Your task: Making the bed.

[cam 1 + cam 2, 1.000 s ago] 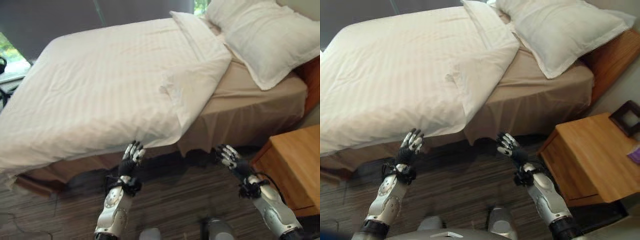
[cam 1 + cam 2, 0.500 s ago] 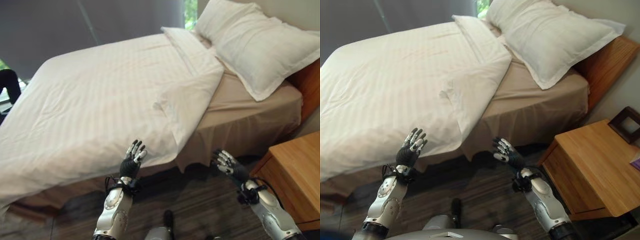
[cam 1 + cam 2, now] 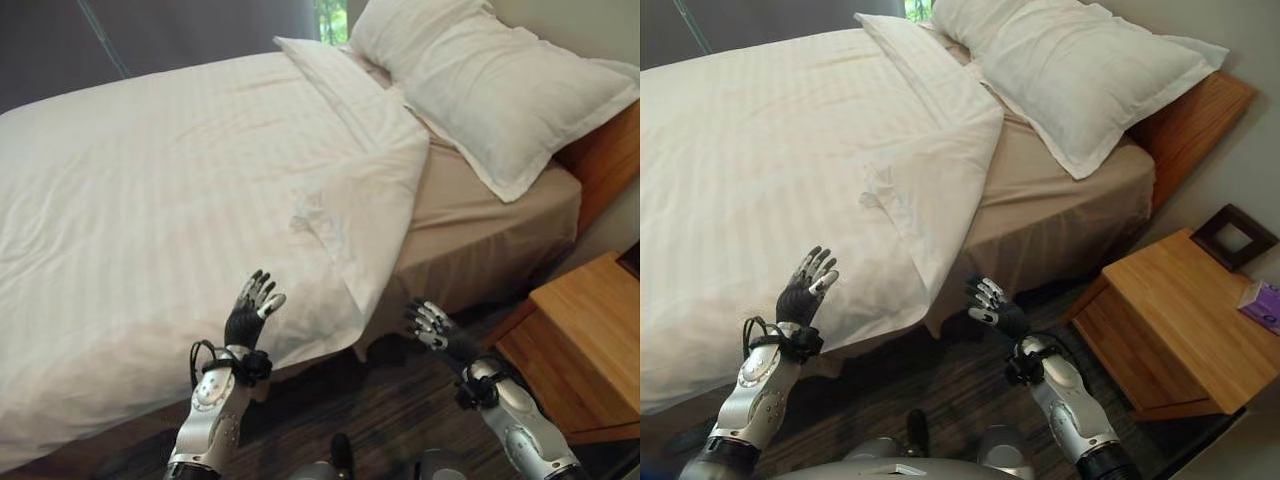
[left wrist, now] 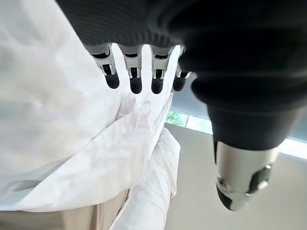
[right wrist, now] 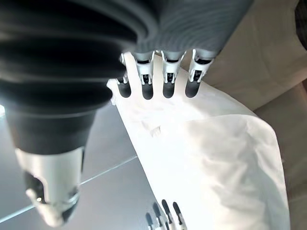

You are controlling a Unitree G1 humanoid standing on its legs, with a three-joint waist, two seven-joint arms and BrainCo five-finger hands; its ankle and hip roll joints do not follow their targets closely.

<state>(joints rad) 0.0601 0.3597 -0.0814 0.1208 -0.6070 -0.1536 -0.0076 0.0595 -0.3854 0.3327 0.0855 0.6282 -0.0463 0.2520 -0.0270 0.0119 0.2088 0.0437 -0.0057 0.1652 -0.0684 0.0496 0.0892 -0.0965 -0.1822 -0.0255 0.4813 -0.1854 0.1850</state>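
Left eye view shows a bed (image 3: 480,215) with a white duvet (image 3: 170,190) spread over most of it. The duvet's near right corner (image 3: 345,235) is folded back and hangs down over the bed's near side. To the right of that corner the tan sheet (image 3: 490,200) is bare. Two white pillows (image 3: 490,75) lie at the far right end, against a wooden headboard (image 3: 605,150).

The left robot hand (image 3: 250,312) is up in front of the duvet's near edge. Its fingers (image 4: 135,74) are straight and spread, and it holds nothing. I cannot tell if it touches the duvet.

The right robot hand (image 3: 432,325) is low on the right, near the hanging sheet and just right of the folded corner. Its fingers (image 5: 169,76) are straight too, and it holds nothing.

A wooden nightstand (image 3: 1180,320) stands on the right, beside the bed. A dark picture frame (image 3: 1232,236) sits at its far end. The floor (image 3: 390,410) near the bed is dark and striped.
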